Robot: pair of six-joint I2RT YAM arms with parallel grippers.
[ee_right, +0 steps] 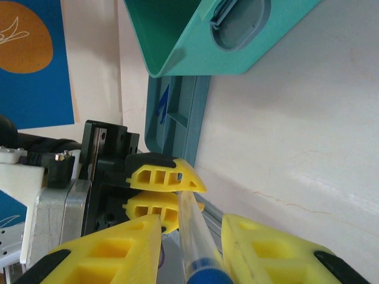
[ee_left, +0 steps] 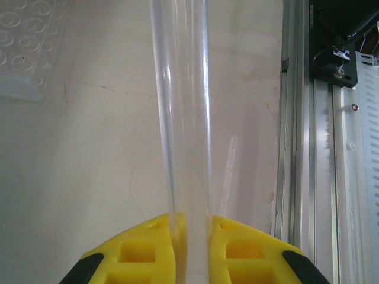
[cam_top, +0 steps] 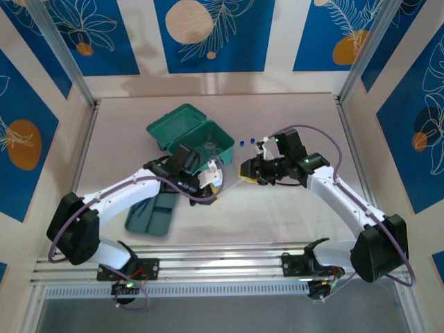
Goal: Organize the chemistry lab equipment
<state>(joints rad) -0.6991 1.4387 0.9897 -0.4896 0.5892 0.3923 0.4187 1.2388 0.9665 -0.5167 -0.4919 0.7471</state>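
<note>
The left gripper [ee_left: 192,225] is clamped on the bare end of a thin clear tube [ee_left: 183,106]. The right gripper [ee_right: 192,222] faces it, jaws apart either side of the tube near its blue cap [ee_right: 207,276], likely to take it over. The teal hinged case [ee_right: 195,41] lies open just beyond both grippers.

The counter [cam_top: 263,215] is being viewed from high above its near edge, facing down and forward. The clear tube [ee_left: 180,118] is being framed at very close range by both wrist cameras, from opposite ends.
</note>
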